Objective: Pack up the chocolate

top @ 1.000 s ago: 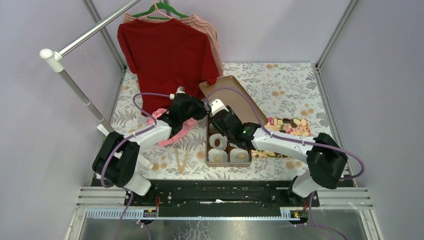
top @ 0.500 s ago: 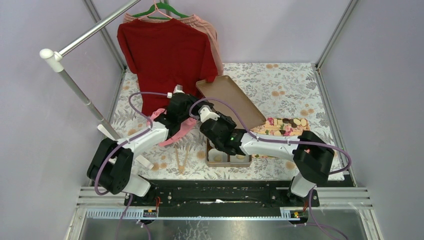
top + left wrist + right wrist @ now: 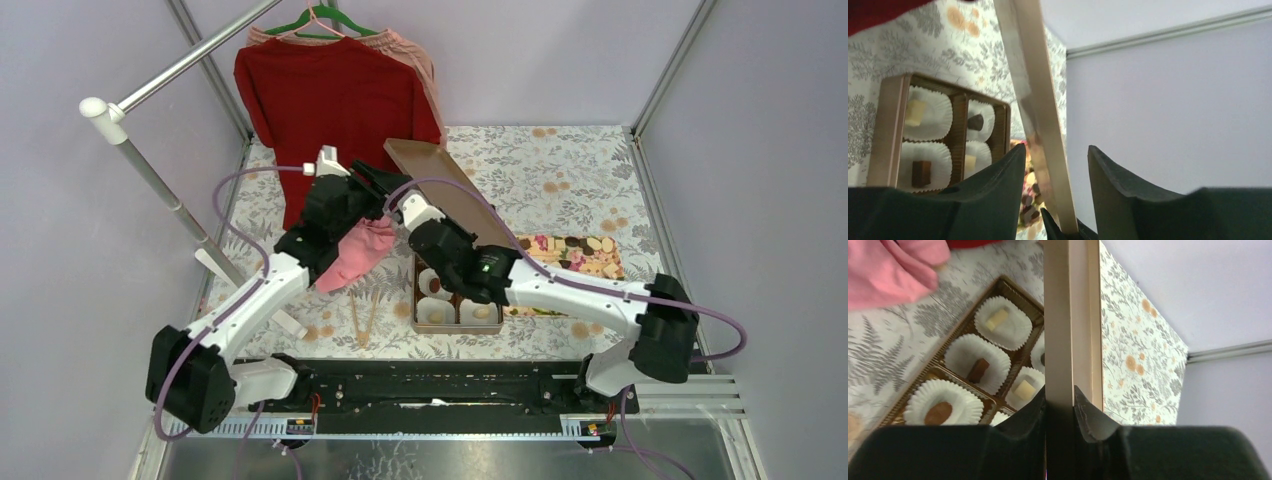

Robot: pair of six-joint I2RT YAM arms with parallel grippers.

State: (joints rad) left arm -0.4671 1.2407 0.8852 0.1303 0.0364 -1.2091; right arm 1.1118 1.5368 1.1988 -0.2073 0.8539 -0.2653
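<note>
Rail: white metal clothes rail (image 3: 150,165) with a round end cap, slanting across the far left.
Shirt: dark red T-shirt (image 3: 330,100) on a green hanger (image 3: 325,18), hung at the back left, its hem reaching the floral-printed tablecloth (image 3: 580,190).
Left gripper: left gripper (image 3: 1055,152) is raised just in front of the shirt's hem. It is released, with the fingers spread. The lid's edge passes between them and a clear gap shows beside one finger, so there is no clamp.
Cloth: crumpled pink cloth (image 3: 358,250) under the left arm, just left of the box.
Sticks: pair of thin wooden sticks (image 3: 362,320) lying on the tablecloth at the near side, left of the box.
Lid: flat rectangular tan-brown cardboard lid (image 3: 455,200), off the table and tilted, hanging over the far end of the box.
Right gripper: right gripper (image 3: 1059,395) is clenched on the lid's edge, one finger pressed against each face.
Box: brown partitioned cardboard box (image 3: 455,328), uncovered, on the tablecloth beneath the right arm, with white crinkled paper cups (image 3: 960,352) in its compartments.
Chocolate: small bite-sized chocolate pieces (image 3: 979,370), dark brown and pale cream, one in each cup the wrist views show: a pale block, a dark bar, a pale square and a brown oval. More chocolate pieces lie on the tray.
Tray: flat flower-patterned tray (image 3: 535,243) right of the box, partly under the right arm.
</note>
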